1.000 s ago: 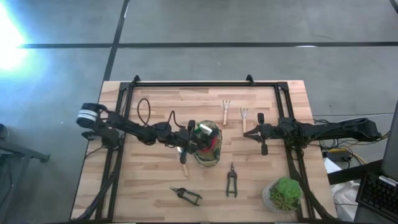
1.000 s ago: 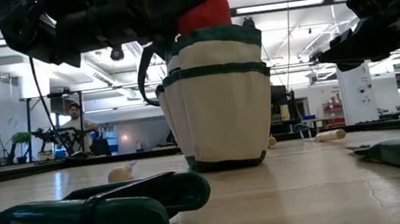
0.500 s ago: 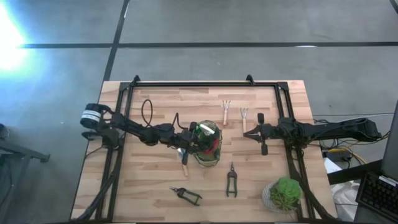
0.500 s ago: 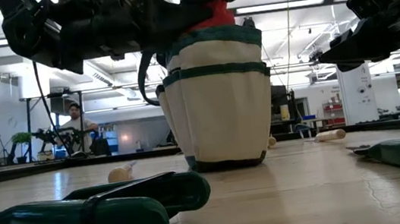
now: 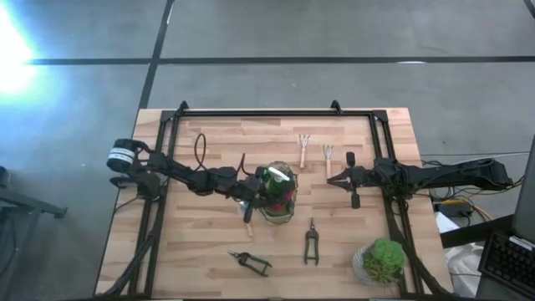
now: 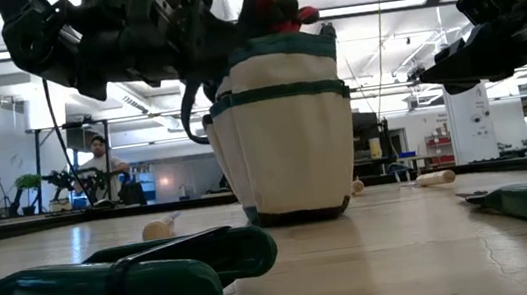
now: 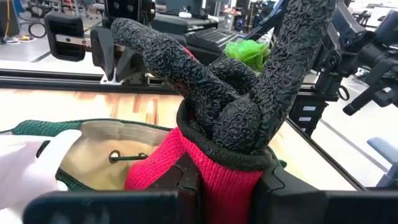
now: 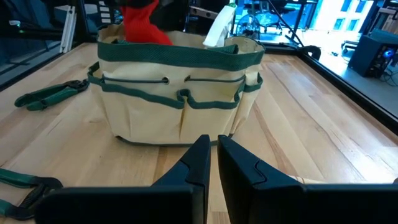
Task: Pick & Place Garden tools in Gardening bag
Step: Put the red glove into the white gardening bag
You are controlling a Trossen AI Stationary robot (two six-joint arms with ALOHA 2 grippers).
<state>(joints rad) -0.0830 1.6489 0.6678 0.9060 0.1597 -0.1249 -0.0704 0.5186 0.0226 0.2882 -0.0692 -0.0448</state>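
Note:
The khaki gardening bag [image 5: 280, 199] with dark green trim stands mid-table; it also shows in the low view [image 6: 287, 134] and the right wrist view [image 8: 177, 93]. A white-topped spray bottle [image 8: 217, 28] stands in it. My left gripper [image 7: 227, 186] is at the bag's left rim, shut on a red-and-black glove [image 7: 236, 118] over the bag's mouth. My right gripper [image 8: 210, 158] is shut and empty, level, to the right of the bag [image 5: 336, 180]. Two forks [image 5: 316, 152], a trowel [image 5: 247, 219] and two pruners [image 5: 311, 242] [image 5: 251, 262] lie on the table. My left gripper pinches the glove's red cuff [image 7: 211, 171] between its two fingers. The fingers come roughly level from the table's left side. The glove's black fingers [image 7: 261, 81] stick out past the gripper over the bag's mouth, and the glove shows at the bag's rim [image 6: 271, 5].
A bushy potted plant [image 5: 383, 261] stands at the near right corner. A black frame [image 5: 267, 113] runs round the table's far and side edges. A person [image 6: 99, 163] sits in the room beyond the table.
My left gripper has gone a little down, bringing the red-and-black glove lower at the bag's rim. The bag's top has leaned slightly.

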